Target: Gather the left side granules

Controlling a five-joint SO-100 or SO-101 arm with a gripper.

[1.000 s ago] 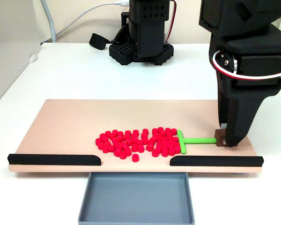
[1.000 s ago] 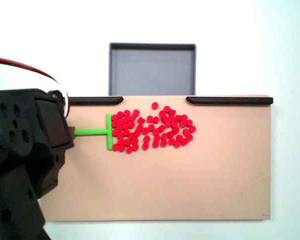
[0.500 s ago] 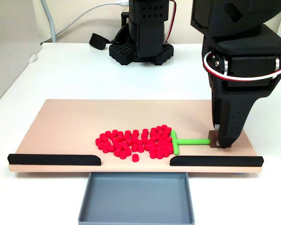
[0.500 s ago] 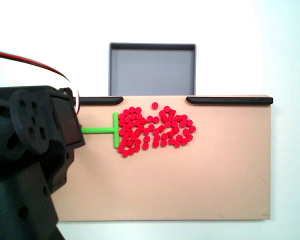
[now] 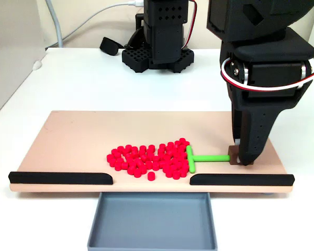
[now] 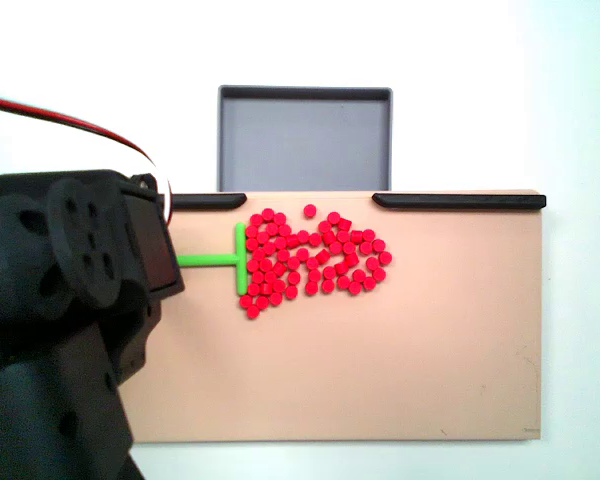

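Sweeping the granules (image 5: 149, 159) together on the tan board (image 5: 73, 141).
The pincer (image 5: 242, 157), seemingly pinching the green T-shaped stick (image 5: 199, 157) by its brown end, should keep the crossbar flat, pushing steadily so none slip round.

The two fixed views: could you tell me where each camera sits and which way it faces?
A fixed view: low at the tray side of the board, facing the arm's base; the gripper comes down on the right, holding the green stick.
A fixed view: straight above, tray at the top; the arm's black body fills the lower left and hides the gripper.
Shared: board, tray, stick, the granules and both black rails, seen from opposite ends.
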